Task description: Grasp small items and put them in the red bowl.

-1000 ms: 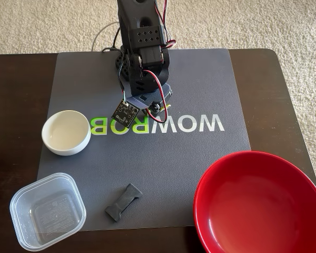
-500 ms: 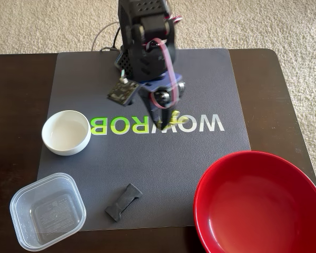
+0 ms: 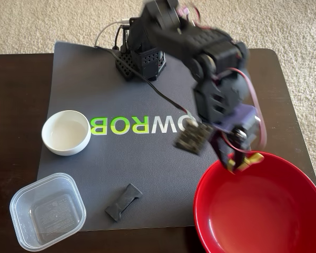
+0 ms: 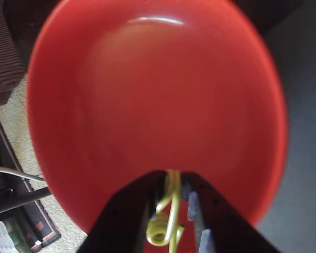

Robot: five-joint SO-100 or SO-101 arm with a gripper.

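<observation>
The large glossy red bowl sits at the front right of the table and fills the wrist view. My gripper hangs over the bowl's back-left rim, shut on the tiny yellow-green wire clip, which shows between the dark fingers in the wrist view. On the grey mat lie the dark grey bow-tie piece and the small white bowl. The clear square tub stands at the front left corner.
The grey mat with "WOWROB" lettering covers the dark wooden table. The arm's base stands at the mat's back edge, with a cable trailing across the mat. Beige carpet surrounds the table.
The arm has swung from the middle of the mat to the right and forward, carrying the yellow-green clip over the red bowl's rim. The other items have not moved.
</observation>
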